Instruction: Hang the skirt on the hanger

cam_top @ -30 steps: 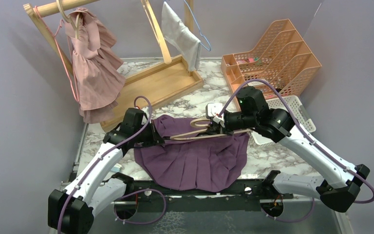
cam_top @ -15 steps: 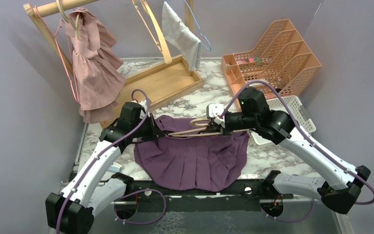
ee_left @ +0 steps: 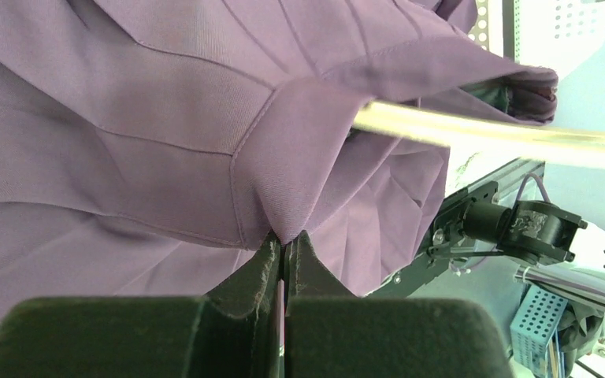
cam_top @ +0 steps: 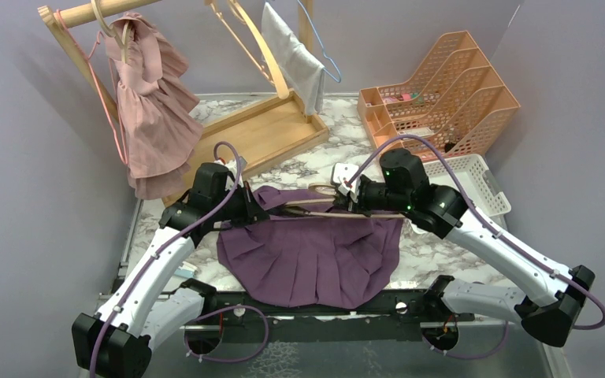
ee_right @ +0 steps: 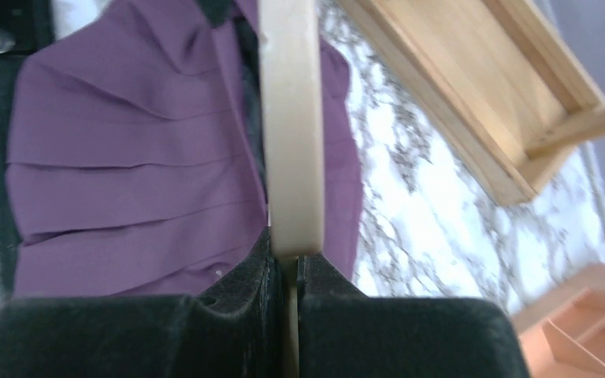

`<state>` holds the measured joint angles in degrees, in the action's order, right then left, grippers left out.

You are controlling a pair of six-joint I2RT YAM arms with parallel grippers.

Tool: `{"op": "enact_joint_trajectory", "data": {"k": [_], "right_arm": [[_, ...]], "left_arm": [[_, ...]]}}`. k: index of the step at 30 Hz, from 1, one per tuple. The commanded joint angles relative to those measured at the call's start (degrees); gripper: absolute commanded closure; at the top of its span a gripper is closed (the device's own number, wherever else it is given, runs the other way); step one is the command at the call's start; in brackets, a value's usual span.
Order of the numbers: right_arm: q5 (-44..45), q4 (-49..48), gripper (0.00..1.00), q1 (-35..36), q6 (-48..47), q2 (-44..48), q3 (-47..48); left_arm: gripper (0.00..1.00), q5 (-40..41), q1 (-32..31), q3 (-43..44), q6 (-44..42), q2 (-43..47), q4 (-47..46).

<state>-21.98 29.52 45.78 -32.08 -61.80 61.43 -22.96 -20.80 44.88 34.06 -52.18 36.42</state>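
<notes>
Left gripper fingers pressed together, pinching a fold of the skirt at its waistband, probably to hold the opening up; right gripper clamped on the wooden hanger, its far end under that lifted edge; hem spread on the table between the arms; hanger apparently only partly in.

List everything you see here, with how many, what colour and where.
skirt: one, purple, spread at table centre
hanger: one, pale wood, along skirt's far edge
dress: one, pink, hanging on rack, far left
cloth: one, pale grey, hanging on rack
rack: one, wooden, back of table
file organiser: one, orange, far right
basket: one, white, right side
table: one, white marble
left gripper: one, black, shut on skirt
right gripper: one, black, shut on hanger
</notes>
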Motion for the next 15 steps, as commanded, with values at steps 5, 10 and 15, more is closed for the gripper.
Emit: {"op": "enact_joint_trajectory", "data": {"k": [5, 10, 15], "right_arm": [[14.1, -3.9, 0.97, 0.3, 0.1, 1.9, 1.7], [-10.9, 1.8, 0.97, 0.3, -3.7, 2.9, 2.5], [-13.5, -3.0, 0.98, 0.3, -1.5, 2.1, 1.0]], "left_arm": [[1.0, -1.7, -0.2, 3.2, -0.1, 1.1, 0.0], [1.0, -2.3, -0.2, 4.4, -0.1, 0.7, 0.0], [1.0, -3.3, -0.3, 4.8, 0.0, 0.8, -0.2]]}}
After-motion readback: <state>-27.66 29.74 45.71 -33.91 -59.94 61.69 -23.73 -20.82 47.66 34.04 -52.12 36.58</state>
